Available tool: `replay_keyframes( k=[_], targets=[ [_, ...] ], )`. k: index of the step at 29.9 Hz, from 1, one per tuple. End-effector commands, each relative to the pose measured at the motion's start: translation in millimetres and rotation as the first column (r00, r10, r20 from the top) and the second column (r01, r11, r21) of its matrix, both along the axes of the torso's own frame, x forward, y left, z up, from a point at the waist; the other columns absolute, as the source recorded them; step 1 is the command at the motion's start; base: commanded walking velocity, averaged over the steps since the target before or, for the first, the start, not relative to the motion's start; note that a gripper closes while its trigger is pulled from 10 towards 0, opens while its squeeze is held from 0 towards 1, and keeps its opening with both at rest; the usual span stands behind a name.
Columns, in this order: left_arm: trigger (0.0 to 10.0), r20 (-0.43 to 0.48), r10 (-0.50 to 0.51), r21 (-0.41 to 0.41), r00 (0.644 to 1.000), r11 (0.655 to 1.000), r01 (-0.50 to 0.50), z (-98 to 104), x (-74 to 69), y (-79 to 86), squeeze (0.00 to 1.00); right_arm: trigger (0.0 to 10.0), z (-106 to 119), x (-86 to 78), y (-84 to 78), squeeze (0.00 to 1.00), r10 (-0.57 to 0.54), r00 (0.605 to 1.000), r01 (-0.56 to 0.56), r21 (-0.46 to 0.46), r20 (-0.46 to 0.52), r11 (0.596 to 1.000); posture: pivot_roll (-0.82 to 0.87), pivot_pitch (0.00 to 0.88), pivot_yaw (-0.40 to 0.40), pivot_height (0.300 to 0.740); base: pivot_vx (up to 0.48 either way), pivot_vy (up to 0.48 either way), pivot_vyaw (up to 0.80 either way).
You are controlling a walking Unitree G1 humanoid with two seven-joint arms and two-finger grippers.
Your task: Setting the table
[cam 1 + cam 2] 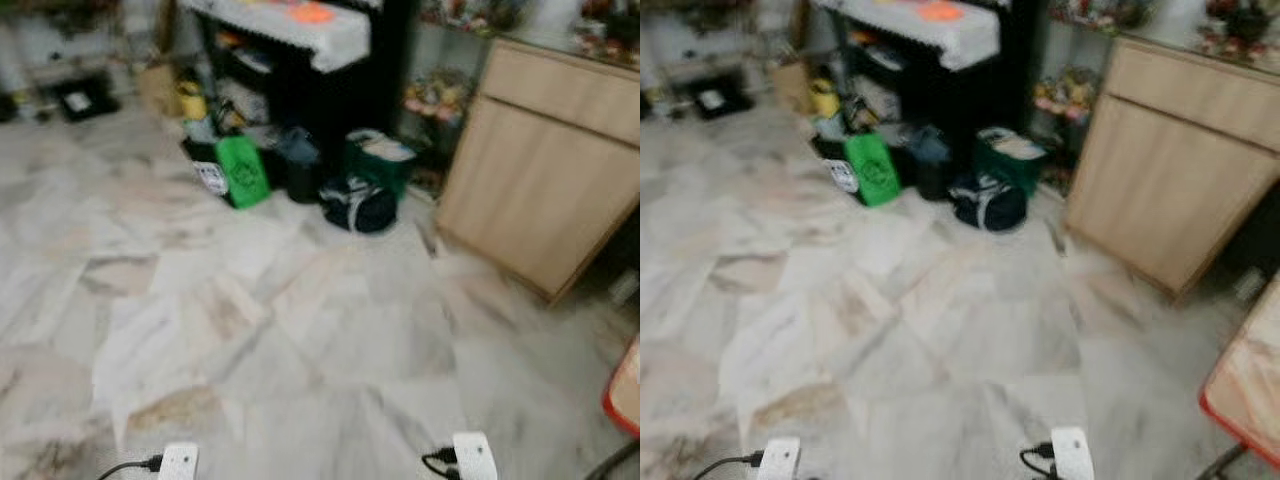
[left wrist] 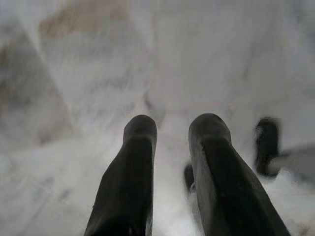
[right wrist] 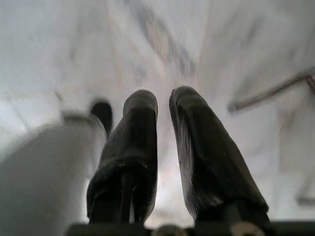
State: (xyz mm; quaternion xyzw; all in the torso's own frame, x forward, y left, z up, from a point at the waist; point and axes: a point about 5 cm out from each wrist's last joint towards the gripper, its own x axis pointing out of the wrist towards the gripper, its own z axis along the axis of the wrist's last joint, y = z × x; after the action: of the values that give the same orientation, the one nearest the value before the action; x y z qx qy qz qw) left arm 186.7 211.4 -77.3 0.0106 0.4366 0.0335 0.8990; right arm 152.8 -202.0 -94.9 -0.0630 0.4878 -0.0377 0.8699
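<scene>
Marble floor ahead, views blurred. Left gripper hanging over floor, fingers slightly apart, holding nothing. Right gripper likewise, narrow gap, empty. Table edge, red-rimmed, at 4 o'clock. Wooden cabinet at 2 o'clock. Green bag and dark bag near 12 o'clock, below black shelf.

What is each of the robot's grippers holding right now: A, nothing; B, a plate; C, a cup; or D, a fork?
A: in the wrist views the left gripper and the right gripper each hang over the marble floor with a bare gap between their black fingers.
</scene>
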Motion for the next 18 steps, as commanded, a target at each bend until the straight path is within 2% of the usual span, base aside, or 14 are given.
replay_keyframes(
  k=[1, 6, 14, 18],
  targets=[
    [10.0, 0.029, 0.025, 0.082, 0.999, 0.996, -0.027, 10.7, 7.4, 29.3, 0.00, 10.0, 16.4, 39.6, 3.6, 0.00, -0.269, 0.961, 0.238, 0.293, 0.070, 0.926, -0.02, 0.010, 0.018, 0.740, 0.000, 0.000, -0.79],
    [10.0, 0.026, -0.004, 0.089, 1.000, 0.996, 0.001, 10.7, 9.2, 25.8, 0.00, 10.0, 13.0, 32.1, 1.2, 0.00, -0.274, 0.960, 0.250, 0.280, 0.052, 0.927, -0.02, 0.005, 0.034, 0.740, 0.000, 0.000, -0.79],
    [10.0, 0.014, -0.006, 0.113, 1.000, 0.994, 0.004, 11.7, 7.3, 33.7, 0.00, 10.0, 10.6, 27.3, 1.6, 0.00, -0.285, 0.958, 0.263, 0.284, 0.039, 0.922, -0.02, 0.000, 0.041, 0.740, 0.000, 0.000, -0.79],
    [10.0, 0.025, -0.013, 0.111, 1.000, 0.994, 0.010, 13.5, 11.8, 31.5, 0.00, 10.0, 11.6, 29.8, 4.0, 0.00, -0.238, 0.970, 0.217, 0.273, 0.047, 0.937, -0.03, 0.000, 0.038, 0.740, 0.000, 0.000, -0.79]
  ],
)
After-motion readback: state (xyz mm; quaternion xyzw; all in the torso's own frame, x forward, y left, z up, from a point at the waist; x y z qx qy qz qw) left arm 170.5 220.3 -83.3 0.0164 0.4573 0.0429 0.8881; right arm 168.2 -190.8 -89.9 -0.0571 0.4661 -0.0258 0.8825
